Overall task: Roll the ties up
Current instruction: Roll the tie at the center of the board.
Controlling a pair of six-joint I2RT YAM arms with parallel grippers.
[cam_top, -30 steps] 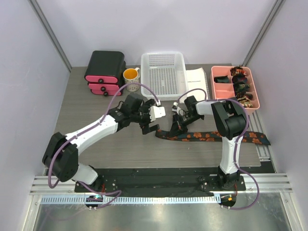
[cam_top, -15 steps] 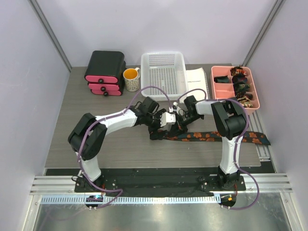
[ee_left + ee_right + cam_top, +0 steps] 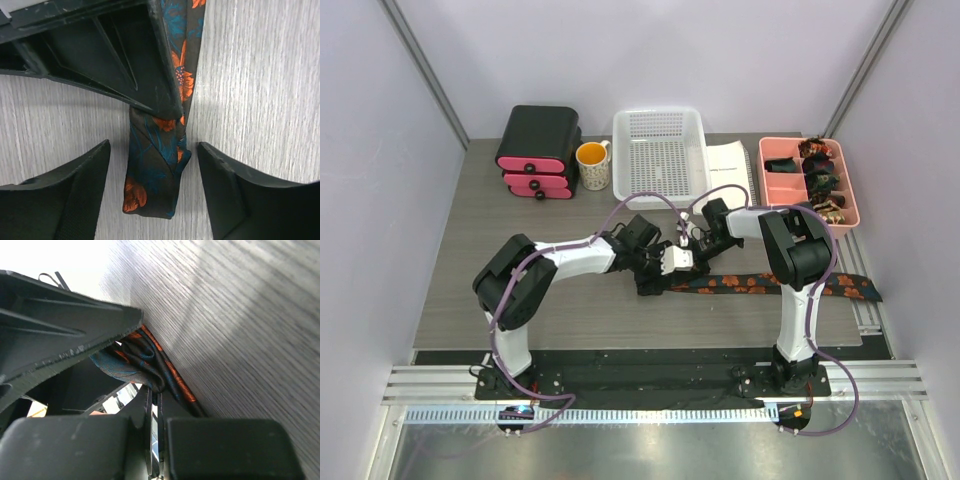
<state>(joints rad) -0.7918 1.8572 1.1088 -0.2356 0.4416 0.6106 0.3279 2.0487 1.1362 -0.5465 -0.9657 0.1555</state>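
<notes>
A dark tie [image 3: 760, 285] with orange blotches lies flat across the table, running right from the two grippers. Its folded left end [image 3: 155, 175] sits between the fingers [image 3: 75, 200] of my left gripper [image 3: 154, 147], which stands open with a gap on both sides. In the top view the left gripper [image 3: 653, 278] is low over that end. My right gripper [image 3: 688, 255] is just beyond it, shut on a bunched fold of the tie [image 3: 132, 365] at its fingertips [image 3: 150, 395]. Several rolled ties [image 3: 820, 178] lie in the pink tray [image 3: 782, 180].
A white basket [image 3: 658, 155] stands at the back centre, with a yellow mug [image 3: 592, 160] and a black-and-pink drawer box [image 3: 538, 150] to its left. A sheet of paper [image 3: 728, 165] lies between the basket and the tray.
My left arm has swung right to the tie's left end, and its jaws have narrowed around that end. The right arm and the tie have stayed put.
</notes>
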